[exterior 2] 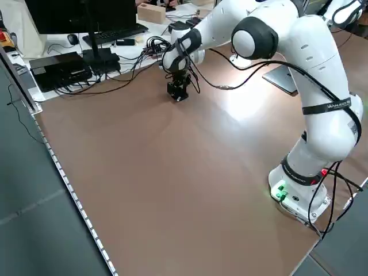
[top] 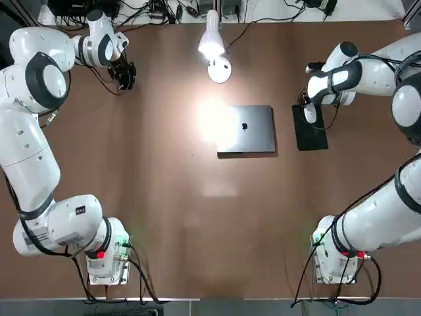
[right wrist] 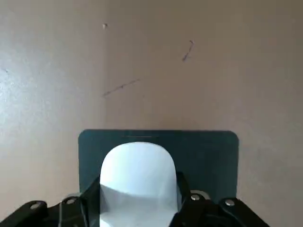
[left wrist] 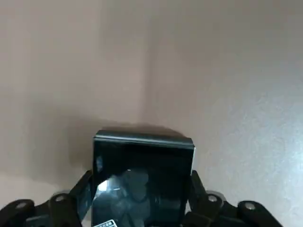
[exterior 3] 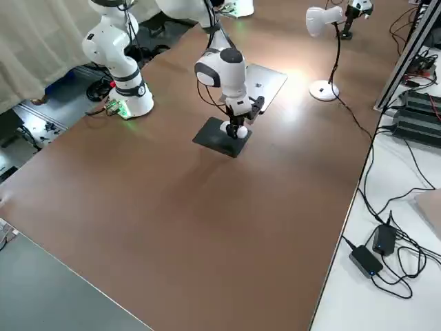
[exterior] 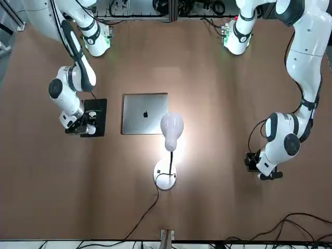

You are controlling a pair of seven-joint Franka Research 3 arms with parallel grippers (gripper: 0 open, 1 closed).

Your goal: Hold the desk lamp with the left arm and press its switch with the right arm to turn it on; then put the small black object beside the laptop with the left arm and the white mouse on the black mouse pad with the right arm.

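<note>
At ten o'clock from the laptop (top: 246,138) in the top view, your left gripper (top: 125,76) is at the pick-up step; the lamp (top: 220,70), at eleven, is lit. Your right gripper (top: 314,113) is over the mouse pad (top: 310,137), at three o'clock.

In the front view, both arms reach down with wrists bent, hands low to the table.

In the left wrist view, your fingers look closed on the small black object (left wrist: 142,177); next, I'd check that grip, lift and carry it toward the laptop.

In the right wrist view, your fingers grip the white mouse (right wrist: 138,179) over the pad; whether it touches I can't tell. Lower if needed, then release gently.
</note>
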